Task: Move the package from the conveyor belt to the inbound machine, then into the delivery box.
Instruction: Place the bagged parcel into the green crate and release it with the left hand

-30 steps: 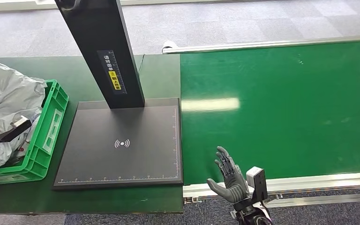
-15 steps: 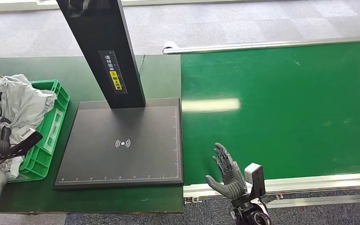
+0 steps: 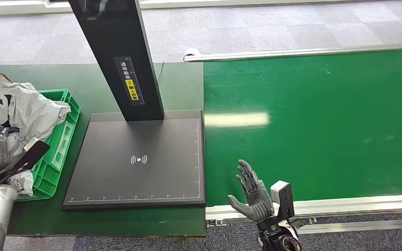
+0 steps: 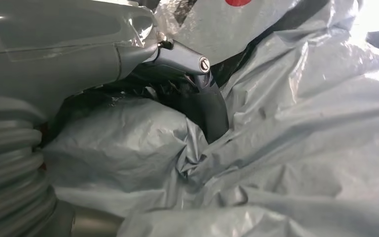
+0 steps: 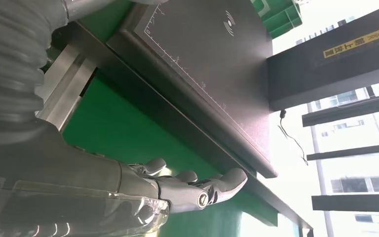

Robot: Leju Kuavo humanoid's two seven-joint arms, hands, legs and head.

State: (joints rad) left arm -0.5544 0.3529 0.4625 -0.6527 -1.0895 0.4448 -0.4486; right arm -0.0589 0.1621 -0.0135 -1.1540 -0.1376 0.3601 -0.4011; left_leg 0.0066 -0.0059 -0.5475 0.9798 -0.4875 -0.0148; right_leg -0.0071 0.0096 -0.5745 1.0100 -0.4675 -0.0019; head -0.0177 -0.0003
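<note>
While the left hand (image 4: pixel 177 74) rests open against the crumpled grey package (image 3: pixel 10 117), that package sits in the green delivery box (image 3: pixel 57 144) at the table's left.
In the left wrist view its thumb and dark fingers press into the plastic wrap. The right hand (image 3: pixel 251 193) hovers with fingers spread, holding nothing, over the conveyor belt (image 3: pixel 319 120) near edge, just beside the black inbound machine (image 3: pixel 136 157) plate.

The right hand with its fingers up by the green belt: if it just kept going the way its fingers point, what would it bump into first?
Probably nothing soon. The right hand is open, fingers aimed across the bare green conveyor belt, which lies below them. The black scanner plate stays off to its side. Depth is hard to judge.
</note>
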